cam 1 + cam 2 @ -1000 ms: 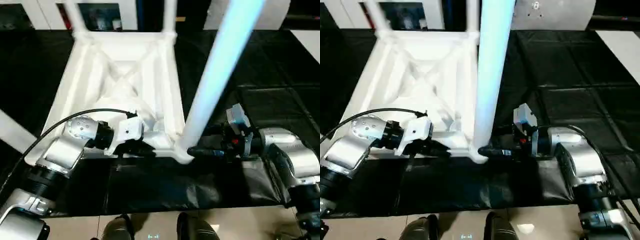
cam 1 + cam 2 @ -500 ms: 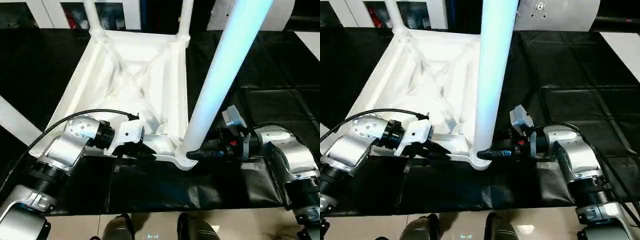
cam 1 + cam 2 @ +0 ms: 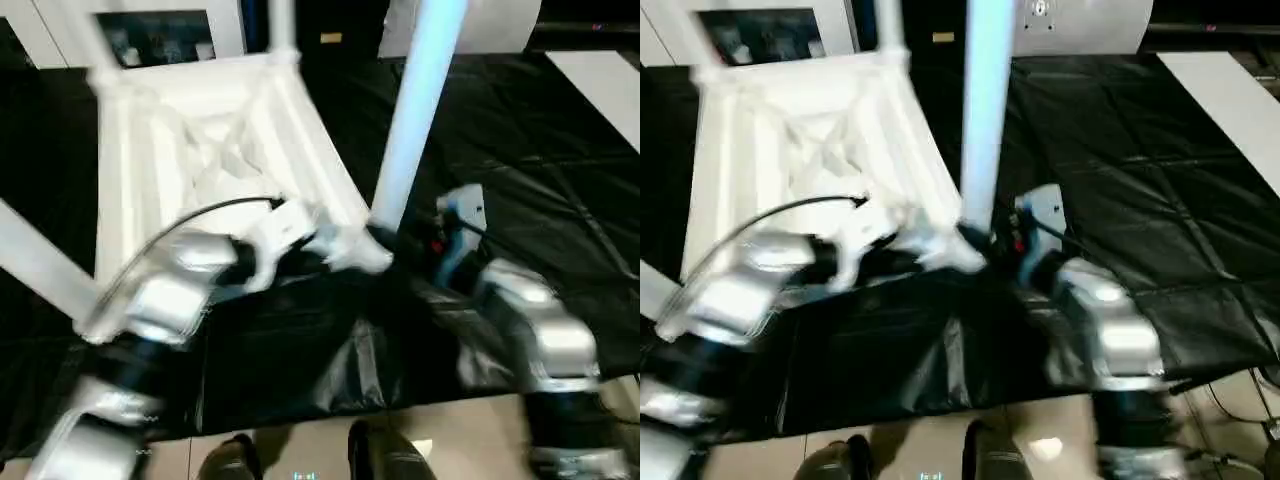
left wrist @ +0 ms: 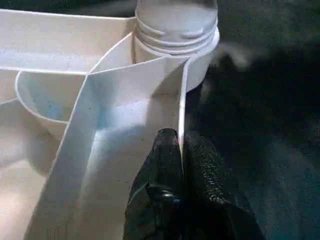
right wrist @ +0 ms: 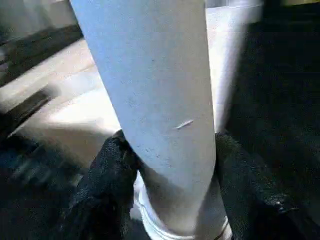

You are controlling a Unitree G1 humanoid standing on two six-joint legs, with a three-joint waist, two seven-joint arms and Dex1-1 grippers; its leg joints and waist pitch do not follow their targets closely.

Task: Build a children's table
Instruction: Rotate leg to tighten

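A leg (image 5: 155, 100) is being fitted into a corner socket (image 4: 176, 35) of the tabletop (image 3: 190, 150), which lies upside down on a black cloth (image 3: 520, 130) with its ribs facing up. Two far corners look to have legs already, though blur hides much. This leg stands upright in the near corner, on the robot's right. It is gripped near its bottom end by the right gripper (image 5: 167, 180), with one black finger seen on each side of the round leg. The thin side wall of the tabletop is pinched by the left gripper (image 4: 181, 155), whose fingers are pressed tight on it, just beside the same socket. So the tabletop is swinging on the cloth as both arms move. Ridged rings show at the leg's bottom end, just above the socket rim, so it may not be all the way in yet. A turn or a push down on the leg is likely called for next, with the tabletop kept from sliding.
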